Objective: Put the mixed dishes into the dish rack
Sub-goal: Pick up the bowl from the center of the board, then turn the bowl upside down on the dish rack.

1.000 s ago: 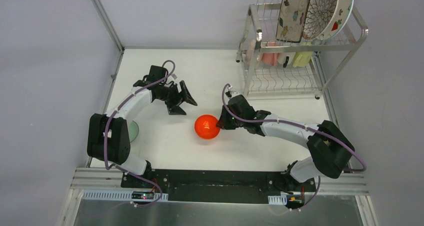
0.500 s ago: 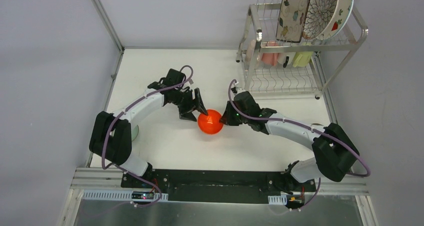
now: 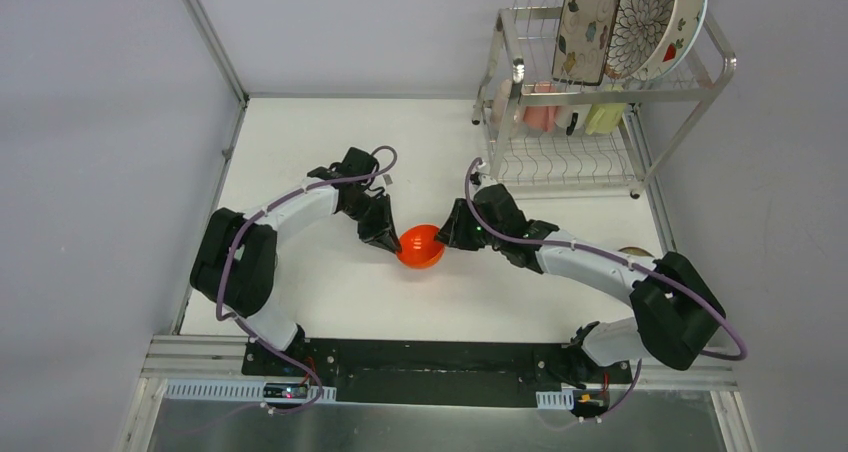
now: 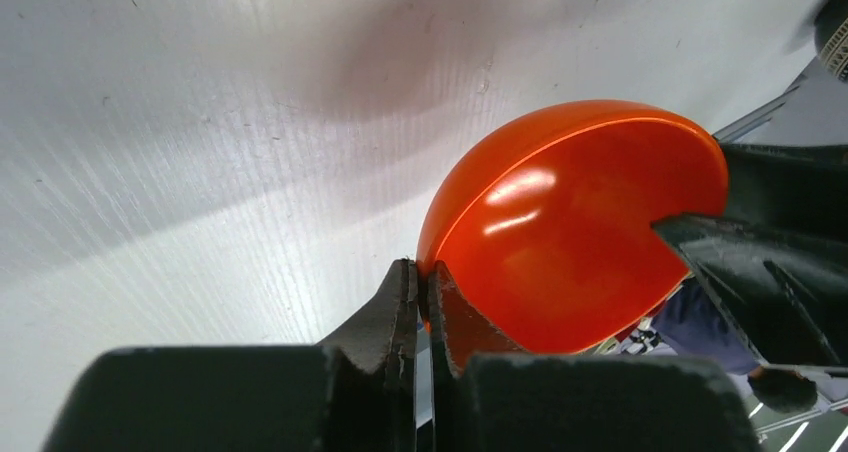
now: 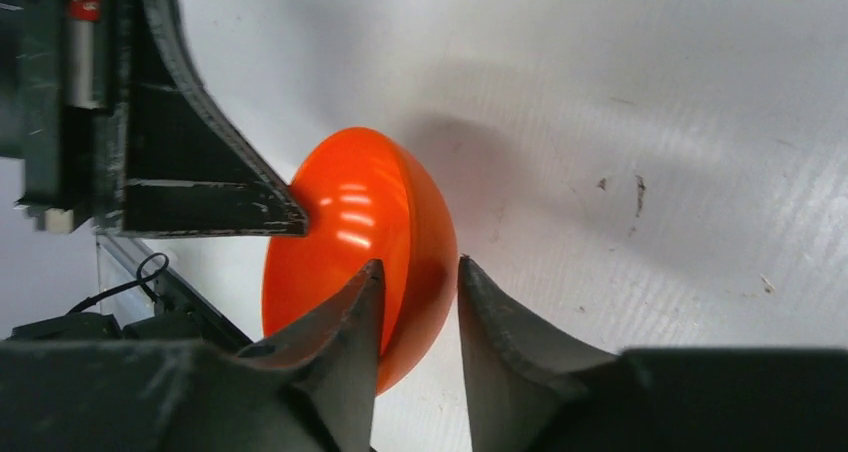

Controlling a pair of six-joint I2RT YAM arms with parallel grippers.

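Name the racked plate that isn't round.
The floral rectangular plate, leftmost on the silver wire dish rack; the brown-petal plate and strawberry-rimmed white plate are round.

No writing, label, brand or number is legible on anything here.

red-orange bowl (image 3: 421,249); silver rack (image 3: 519,70); white table (image 3: 300,152)

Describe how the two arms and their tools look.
Both the left arm and right arm have white curved links between bulky black joint housings, with a purple cable running along each. The left tool and right tool are black, each with two wedge-shaped fingers tapering to narrow tips.
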